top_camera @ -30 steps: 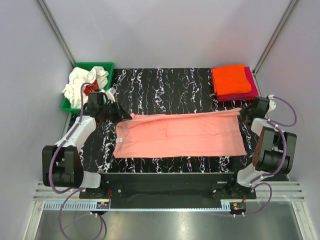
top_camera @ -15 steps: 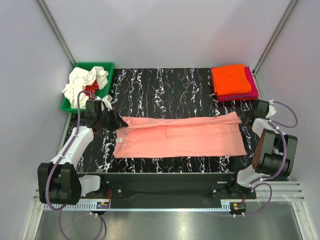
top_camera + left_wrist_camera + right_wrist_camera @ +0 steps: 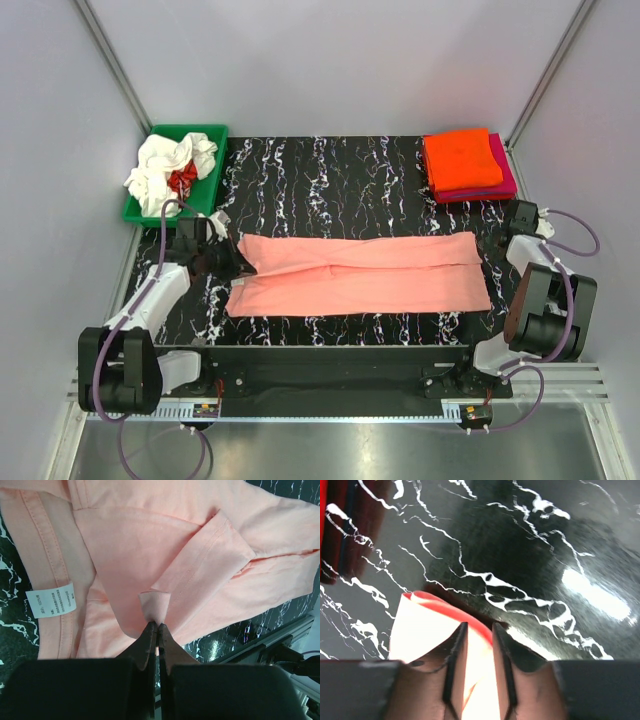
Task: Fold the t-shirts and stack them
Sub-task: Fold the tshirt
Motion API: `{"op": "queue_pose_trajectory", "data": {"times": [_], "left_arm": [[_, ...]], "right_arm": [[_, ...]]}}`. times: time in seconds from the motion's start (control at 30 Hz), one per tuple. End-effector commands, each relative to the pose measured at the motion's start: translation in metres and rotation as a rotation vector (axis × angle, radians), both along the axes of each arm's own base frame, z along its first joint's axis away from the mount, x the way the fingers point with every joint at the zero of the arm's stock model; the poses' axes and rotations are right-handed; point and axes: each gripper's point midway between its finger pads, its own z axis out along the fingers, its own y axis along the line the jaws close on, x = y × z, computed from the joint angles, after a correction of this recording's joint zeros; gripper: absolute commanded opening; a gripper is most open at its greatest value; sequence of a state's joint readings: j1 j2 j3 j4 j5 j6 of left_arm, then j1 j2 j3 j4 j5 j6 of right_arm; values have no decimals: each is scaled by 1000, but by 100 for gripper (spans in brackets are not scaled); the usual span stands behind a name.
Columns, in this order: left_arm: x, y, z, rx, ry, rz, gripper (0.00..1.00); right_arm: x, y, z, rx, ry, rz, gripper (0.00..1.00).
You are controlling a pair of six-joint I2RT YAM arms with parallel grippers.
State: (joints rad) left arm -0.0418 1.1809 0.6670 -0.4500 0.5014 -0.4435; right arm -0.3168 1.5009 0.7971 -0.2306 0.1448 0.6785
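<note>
- Your black, white-veined marble-pattern table (image 3: 340, 170) carries everything here.
- The salmon-pink cloth t-shirt (image 3: 360, 272) lies across the table's near half as a long flat band, folded lengthwise, stretching from one arm to the other.
- The green plastic bin (image 3: 190, 131) sits at the far left corner of the table.
- A crumpled white t-shirt (image 3: 155, 170) fills the bin and spills over its left rim, with a red t-shirt (image 3: 182, 180) bunched in the middle of it.
- At the far right corner, a folded bright orange t-shirt (image 3: 462, 158) rests on a folded magenta t-shirt (image 3: 505, 175).
- Your left gripper (image 3: 156, 626) is at the salmon shirt's left end, jaws pressed together on a small pinched-up fold of the cloth.
- Your right gripper (image 3: 479, 626) is at the shirt's far right corner, jaws parted a little; pink cloth shows in the gap, though you can't tell whether the pads touch it.
- A white care label (image 3: 50, 600) shows beside the hem in your left wrist view.
</note>
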Motion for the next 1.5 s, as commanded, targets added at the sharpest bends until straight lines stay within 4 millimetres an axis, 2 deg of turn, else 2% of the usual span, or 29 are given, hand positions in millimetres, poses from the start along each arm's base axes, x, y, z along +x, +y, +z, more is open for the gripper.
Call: {"op": "queue_pose_trajectory", "data": {"times": [0.0, 0.03, 0.2, 0.4, 0.47, 0.5, 0.53, 0.63, 0.67, 0.73, 0.77, 0.83, 0.87, 0.9, 1.03, 1.13, 1.2, 1.23, 1.3, 1.33, 1.37, 1.4, 1.47], "left_arm": [[3, -5, 13, -32, -51, -27, 0], [1, -8, 14, -43, -52, -38, 0], [-4, -10, 10, -35, -49, -55, 0], [-6, -7, -3, 10, -9, -35, 2], [-10, -10, -7, 6, 17, -46, 9], [-9, -11, -6, 9, 16, -47, 18], [-8, -6, -7, 36, 20, -31, 20], [-2, 5, 8, 98, -26, 15, 24], [1, 8, 18, 109, -63, 36, 34], [13, 18, 32, 147, -121, 93, 39], [23, 18, 42, 141, -165, 110, 45], [32, 14, 45, 115, -173, 113, 51], [37, 11, 36, 104, -136, 90, 51], [43, 2, 44, 66, -140, 46, 51], [64, -4, 26, 34, -76, 18, 51], [88, -6, 31, 16, -115, 43, 51], [105, -9, 30, 2, -98, 45, 50], [112, -10, 20, 1, -65, 49, 50], [127, -11, 21, 0, -67, 53, 50], [131, -10, 9, 10, -32, 55, 50], [138, -9, 11, 20, -39, 61, 49], [142, -4, 5, 47, -31, 81, 49], [147, 4, -18, 96, 16, 107, 49]], "right_arm": [[2, -13, 34, -31, -7, -76, 35], [-3, -11, 35, -20, 17, -80, 36], [-2, -3, 51, 22, -6, -72, 39], [-6, 3, 44, 42, 15, -47, 38], [-8, 5, 40, 51, 27, -40, 38], [-8, 6, 38, 60, 30, -38, 38], [-9, 11, 35, 79, 34, -25, 38], [-10, 15, 33, 94, 37, 2, 37], [-10, 17, 33, 97, 39, 17, 37], [-5, 26, 35, 127, 27, 79, 37], [-5, 29, 34, 138, 29, 90, 36], [-1, 39, 34, 188, 12, 121, 36], [0, 42, 33, 203, 10, 126, 36], [1, 44, 33, 213, 9, 126, 36], [5, 56, 31, 234, -18, 122, 35], [15, 68, 28, 276, -43, 134, 34], [25, 77, 24, 294, -65, 147, 34], [30, 81, 24, 312, -76, 150, 34], [41, 84, 16, 322, -82, 150, 33], [45, 84, 15, 333, -85, 145, 33], [48, 83, 5, 338, -68, 136, 33], [53, 82, 4, 337, -71, 129, 32], [53, 73, -13, 314, -29, 87, 31]]}}
